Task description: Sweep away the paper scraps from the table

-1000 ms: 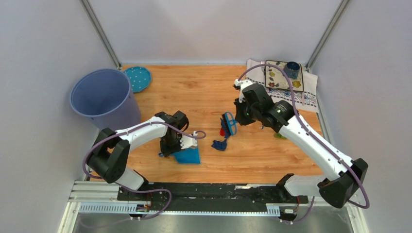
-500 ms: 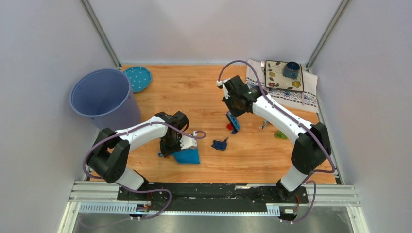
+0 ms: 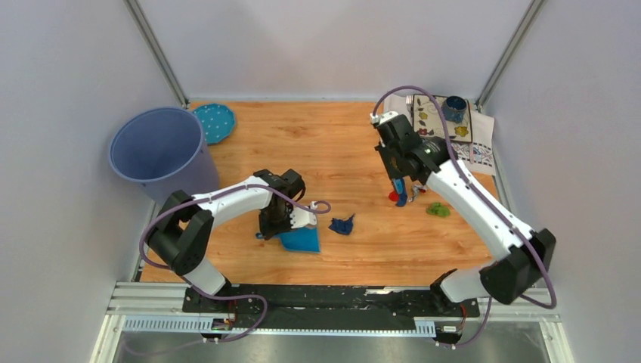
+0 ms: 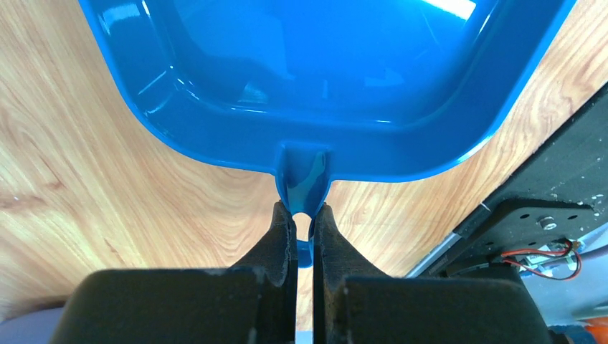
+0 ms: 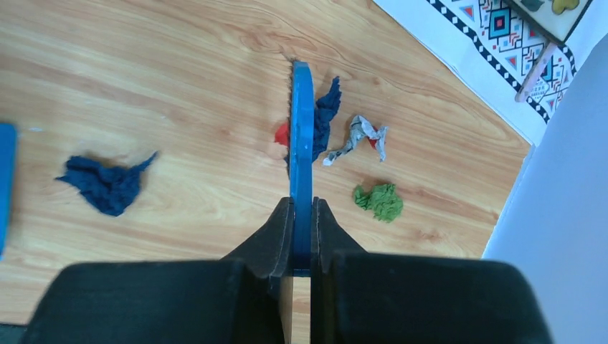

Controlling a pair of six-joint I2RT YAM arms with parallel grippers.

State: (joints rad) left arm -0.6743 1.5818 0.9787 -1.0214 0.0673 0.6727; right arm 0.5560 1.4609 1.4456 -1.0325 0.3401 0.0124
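Note:
On the wooden table (image 3: 302, 144), my left gripper (image 4: 302, 215) is shut on the handle of a blue dustpan (image 4: 323, 72), which lies flat near the front (image 3: 301, 239). My right gripper (image 5: 302, 209) is shut on a blue brush (image 5: 302, 136), held on edge right of centre (image 3: 398, 190). A red scrap (image 5: 282, 133) touches the brush's left side. A white-grey scrap (image 5: 355, 140) and a green scrap (image 5: 380, 201) lie just right of it. A dark blue scrap (image 5: 106, 183) lies apart, between brush and dustpan (image 3: 342, 224).
A blue-grey bin (image 3: 159, 151) stands at the left with a teal dotted plate (image 3: 214, 122) behind it. A patterned white cloth (image 3: 476, 155) at the back right carries a tray and a blue cup (image 3: 454, 107). Grey walls border the table; a black rail (image 3: 325, 299) runs along the front.
My right arm has carried the brush from the table's centre to the right, and the red scrap went with it. My left arm has shifted the dustpan slightly right.

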